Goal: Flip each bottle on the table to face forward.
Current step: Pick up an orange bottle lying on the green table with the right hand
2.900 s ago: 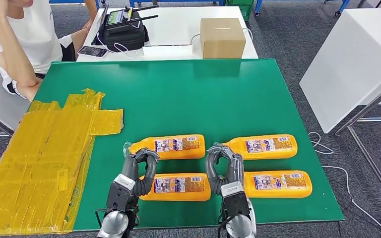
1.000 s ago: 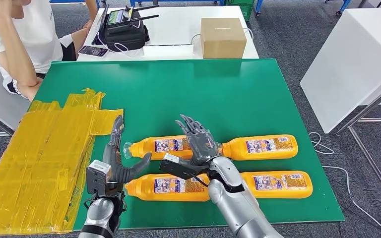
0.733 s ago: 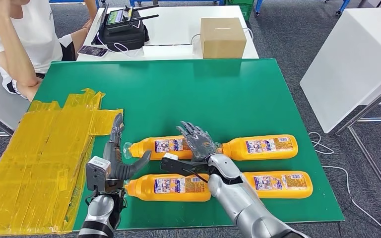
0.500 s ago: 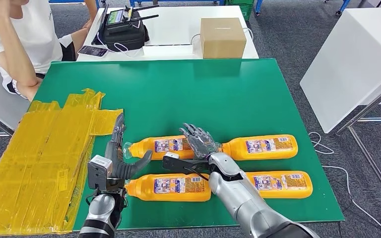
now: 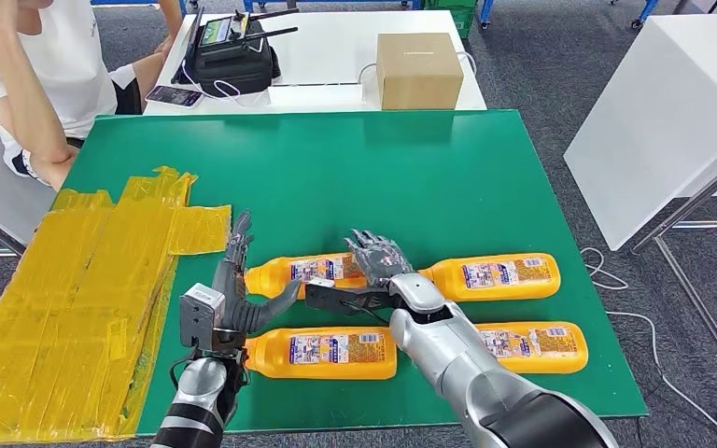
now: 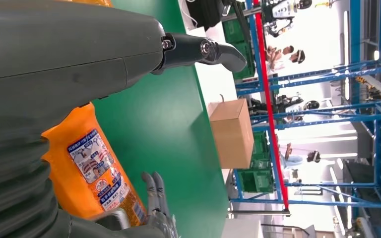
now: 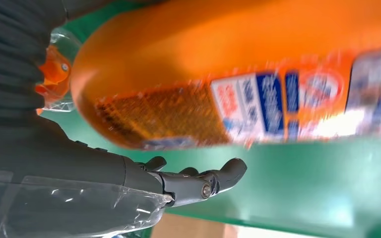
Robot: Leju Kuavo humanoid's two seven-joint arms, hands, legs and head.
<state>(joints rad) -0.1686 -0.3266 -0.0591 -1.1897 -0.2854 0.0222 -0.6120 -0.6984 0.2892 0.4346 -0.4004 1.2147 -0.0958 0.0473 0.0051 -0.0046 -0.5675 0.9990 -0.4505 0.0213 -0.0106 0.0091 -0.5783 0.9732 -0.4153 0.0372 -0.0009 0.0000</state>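
Near the table's front edge lie 4 orange bottles in 2 rows, long axes parallel to that edge, caps leftward. Left hand stands released, fingers spread, beside the far-left bottle's cap. Right hand rests flat over that bottle's base, grasping nothing. Yellow tape covers the left edge; beyond the far edge sits a cardboard box.

right hand hides far-left bottle base | wrist-view label blurred
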